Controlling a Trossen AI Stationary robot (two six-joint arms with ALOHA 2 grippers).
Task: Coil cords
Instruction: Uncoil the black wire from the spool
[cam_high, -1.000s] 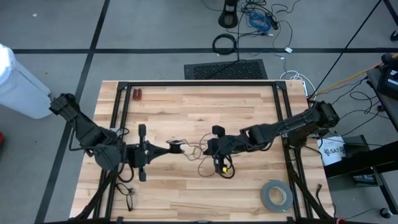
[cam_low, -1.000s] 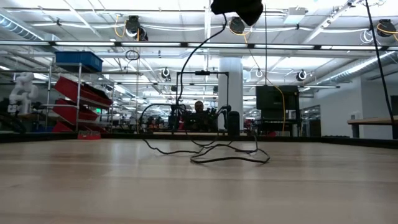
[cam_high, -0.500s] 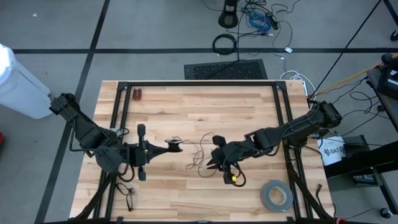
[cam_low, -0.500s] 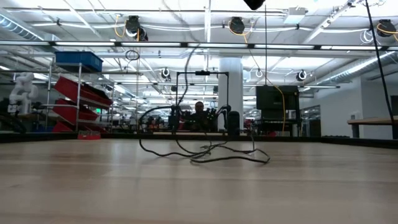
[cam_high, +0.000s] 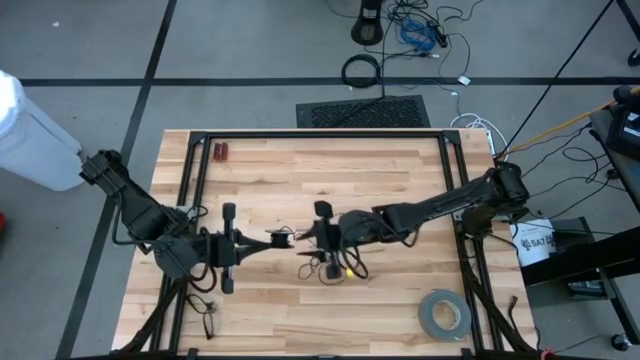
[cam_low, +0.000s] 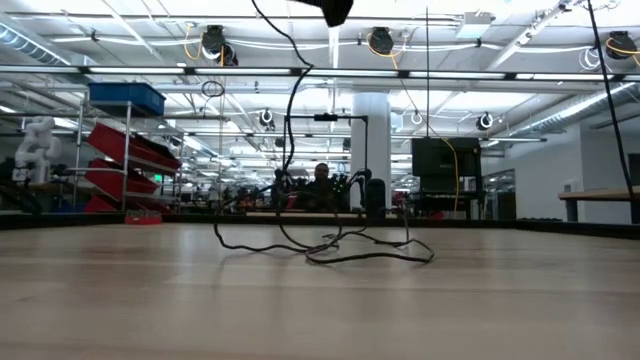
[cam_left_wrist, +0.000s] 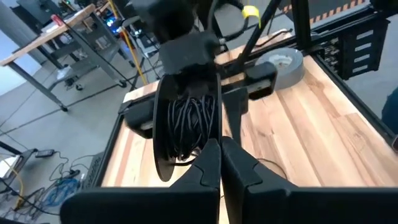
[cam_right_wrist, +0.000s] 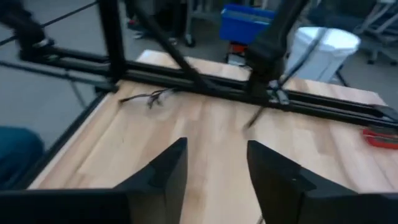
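Observation:
The cord is thin and black. Part of it is wound into a small round bundle (cam_left_wrist: 189, 124) on a black disc, held above the table by my shut left gripper (cam_left_wrist: 219, 148) at centre left (cam_high: 272, 240). The rest lies as loose strands (cam_high: 335, 265) on the wood, and one strand (cam_low: 295, 110) rises from them out of the top of the low view. My right gripper (cam_high: 318, 236) stands open just right of the bundle, with nothing between its fingers (cam_right_wrist: 214, 171). Whether it touches the bundle, I cannot tell. My left gripper pinches the disc's edge (cam_left_wrist: 200, 154) between its two fingers, at the side of the bundle nearest the wrist. The fingers come nearly level from the table's left. The bundle stands on edge beyond the fingertips, lifted clear of the table, with the cord trailing down from it.
A grey tape roll (cam_high: 444, 315) lies near the front right corner. A small red thing (cam_high: 219, 152) sits at the far left, and a thin wire piece (cam_high: 205, 308) at the front left. Black frame rails (cam_high: 320, 134) run along the table's far and side edges.
My right gripper swung toward the near edge, then toward the table's left, up to the bundle, and it has opened. The strand that rose to it a second ago now runs up past it. My left gripper kept its place with the bundle.

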